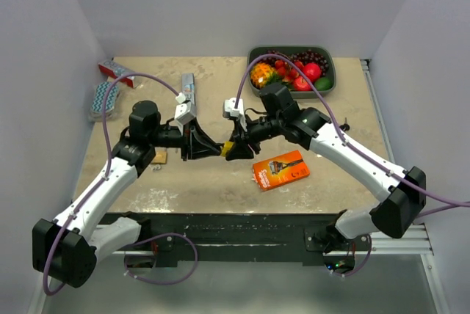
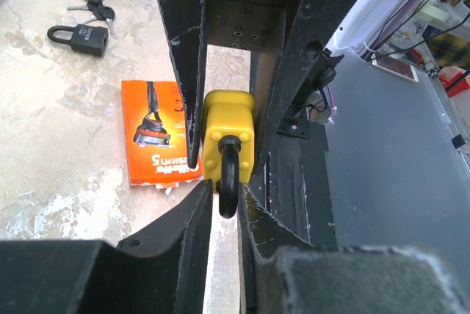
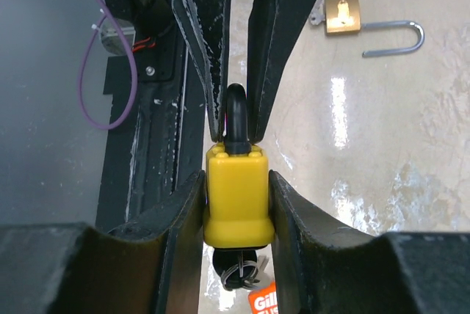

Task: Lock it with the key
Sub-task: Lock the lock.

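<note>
Mid-frame in the top view, above the beige bench (image 1: 183, 189), fingers of the right gripper (image 3: 236, 182) clamp the yellow plastic padlock (image 3: 235, 204) by its body. Fingers of the left gripper (image 2: 225, 188), barely parted, flank its black shackle (image 2: 228, 174); whether they pinch it I cannot tell.

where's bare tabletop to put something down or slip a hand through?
Free: the near strip left of the orange pack; the far middle between the grey strip and the fruit tray. Crowded: the centre, where the left tool and right tool meet on the yellow padlock, and the far-left corner by the red box.
</note>
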Robot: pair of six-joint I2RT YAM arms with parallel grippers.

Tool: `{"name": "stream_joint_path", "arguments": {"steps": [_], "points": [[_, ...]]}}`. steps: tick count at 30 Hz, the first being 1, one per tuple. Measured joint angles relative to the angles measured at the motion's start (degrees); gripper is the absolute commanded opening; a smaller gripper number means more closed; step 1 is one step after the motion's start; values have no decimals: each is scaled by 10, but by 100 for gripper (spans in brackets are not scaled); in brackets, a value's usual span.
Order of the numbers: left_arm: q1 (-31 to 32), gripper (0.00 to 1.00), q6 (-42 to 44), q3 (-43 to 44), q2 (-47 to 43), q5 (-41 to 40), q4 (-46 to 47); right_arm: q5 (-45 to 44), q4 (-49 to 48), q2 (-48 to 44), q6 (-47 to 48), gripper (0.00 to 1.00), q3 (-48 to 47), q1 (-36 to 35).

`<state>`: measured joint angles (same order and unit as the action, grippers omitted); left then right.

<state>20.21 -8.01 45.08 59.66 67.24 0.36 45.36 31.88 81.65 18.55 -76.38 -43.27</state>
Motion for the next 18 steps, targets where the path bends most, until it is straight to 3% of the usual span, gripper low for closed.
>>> {"name": "stream_joint_path", "arguments": {"steps": [4,9,11,14,18], "points": [[0,22,2,0,-1,0,-9,6,-7,-3,-1,0,0,2],[0,33,0,0,-4,-3,-7,7,-8,-3,-1,0,0,2],[0,34,-5,0,-9,-5,-5,7,-11,-3,1,0,0,2],[0,29,-14,0,-15,-13,2,8,-16,-3,2,0,0,2],[-1,9,-34,0,-16,-17,21,9,-18,-3,4,0,0,-1]]}}
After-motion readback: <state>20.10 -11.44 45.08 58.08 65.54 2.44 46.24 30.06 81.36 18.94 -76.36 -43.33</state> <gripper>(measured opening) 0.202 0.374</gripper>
